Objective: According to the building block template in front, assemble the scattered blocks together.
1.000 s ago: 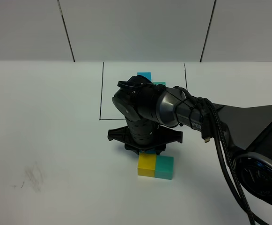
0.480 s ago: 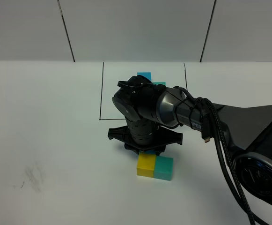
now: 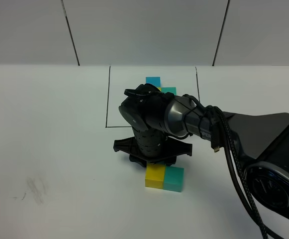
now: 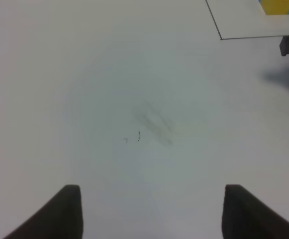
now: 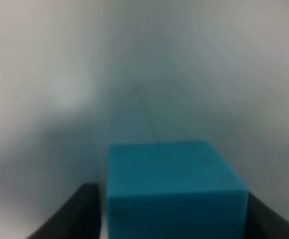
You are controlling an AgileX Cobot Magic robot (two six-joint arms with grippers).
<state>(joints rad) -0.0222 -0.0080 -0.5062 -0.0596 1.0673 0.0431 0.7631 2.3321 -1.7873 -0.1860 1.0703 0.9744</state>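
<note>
Right gripper (image 3: 153,160) is reaching across the desk (image 3: 45,124) and pointing straight down, mid-width, toward the front edge. Directly below it, a yellow cube (image 3: 155,175) and a teal-green cube (image 3: 174,178) are lying side by side with faces touching, the yellow one on the left.

In the right wrist view, a blue cube (image 5: 174,186) is sitting between the two dark fingers (image 5: 84,211). Focus is soft, and whether the fingers are pressing on it or standing just off it I cannot tell. In the high view this cube is hidden under the wrist.

The building block template (image 3: 160,85) is lying toward the rear edge, inside the black drawn rectangle (image 3: 107,99). Its blue and teal-green cubes are showing above the arm.

Left gripper (image 4: 151,214) is hanging released over bare desk, fingertips wide apart with nothing between them, near a faint grey smudge (image 4: 154,122).
</note>
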